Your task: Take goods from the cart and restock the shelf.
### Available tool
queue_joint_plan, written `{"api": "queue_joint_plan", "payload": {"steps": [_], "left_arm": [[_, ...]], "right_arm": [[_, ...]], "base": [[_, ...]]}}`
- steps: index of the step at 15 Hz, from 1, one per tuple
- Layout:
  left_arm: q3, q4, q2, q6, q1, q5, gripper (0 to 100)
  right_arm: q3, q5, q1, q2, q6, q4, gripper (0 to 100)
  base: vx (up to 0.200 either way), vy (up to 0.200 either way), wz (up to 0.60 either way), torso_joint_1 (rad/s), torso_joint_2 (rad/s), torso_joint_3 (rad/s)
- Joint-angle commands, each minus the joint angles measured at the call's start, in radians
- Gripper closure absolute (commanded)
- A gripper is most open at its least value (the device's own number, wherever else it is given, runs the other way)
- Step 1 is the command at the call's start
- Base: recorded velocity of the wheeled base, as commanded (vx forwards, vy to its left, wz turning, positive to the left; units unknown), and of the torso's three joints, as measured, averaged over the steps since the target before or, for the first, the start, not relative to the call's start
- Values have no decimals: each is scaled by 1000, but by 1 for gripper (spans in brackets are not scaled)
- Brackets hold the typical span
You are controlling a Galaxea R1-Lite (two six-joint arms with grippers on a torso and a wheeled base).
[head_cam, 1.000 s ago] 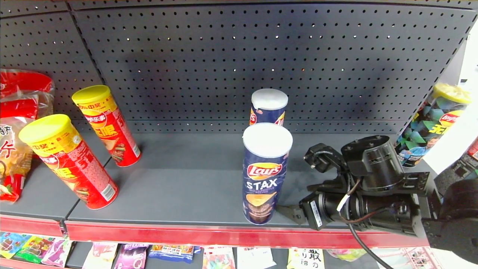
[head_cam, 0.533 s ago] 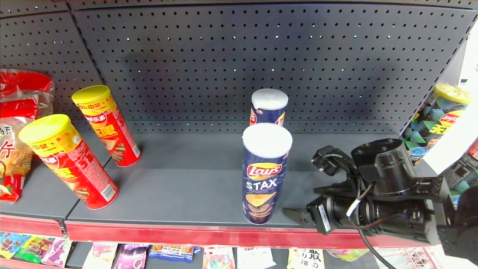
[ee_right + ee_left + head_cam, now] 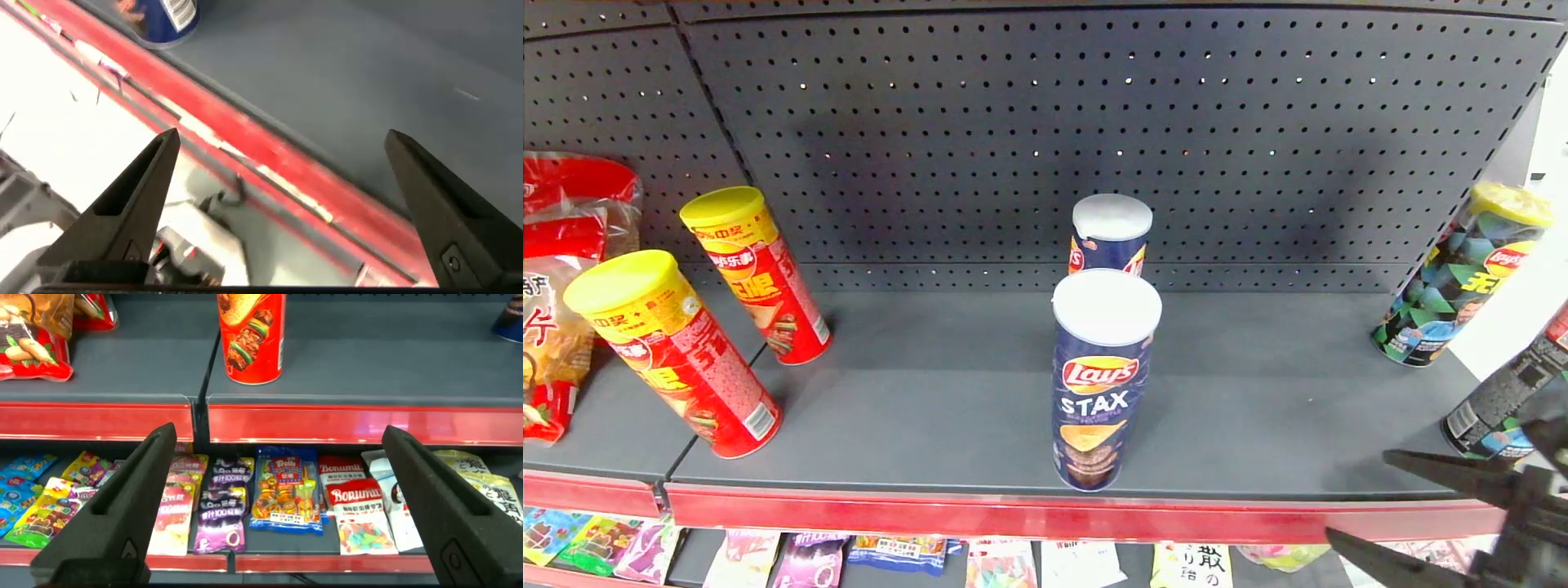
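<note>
Blue white-lidded chip can [image 3: 1104, 384] stands on the shelf [image 3: 915, 408], its twin [image 3: 1111, 237] at twelve o'clock; red cans [image 3: 678, 359] at nine. Right end effector [image 3: 1429, 523] released at four; left end effector [image 3: 278, 433] released.

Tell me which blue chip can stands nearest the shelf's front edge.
The front blue can, by the red lip; the rear blue can stands behind it.
</note>
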Motion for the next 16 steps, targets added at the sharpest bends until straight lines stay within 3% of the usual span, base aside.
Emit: {"api": "queue_joint_plan", "payload": {"steps": [1,4,6,9,12,16], "left_arm": [[0,0,0,0,0,0,0],[0,0,0,0,0,0,0],[0,0,0,0,0,0,0],[0,0,0,-2,0,0,0],[0,0,0,-2,0,0,0],[0,0,0,-2,0,0,0]], "right_arm": [[210,159,-421,-610,-102,137,0],[250,153,-596,-852,-81,249,0],[296,65,-587,-858,-53,211,0],[305,-10,-478,-938,2,218,0],[313,-80,-488,-956,89,223,0],[313,-76,-488,-956,82,223,0]], "base": [[0,0,0,0,0,0],[0,0,0,0,0,0],[0,0,0,0,0,0],[0,0,0,0,0,0],[0,0,0,0,0,0],[0,0,0,0,0,0]]}}
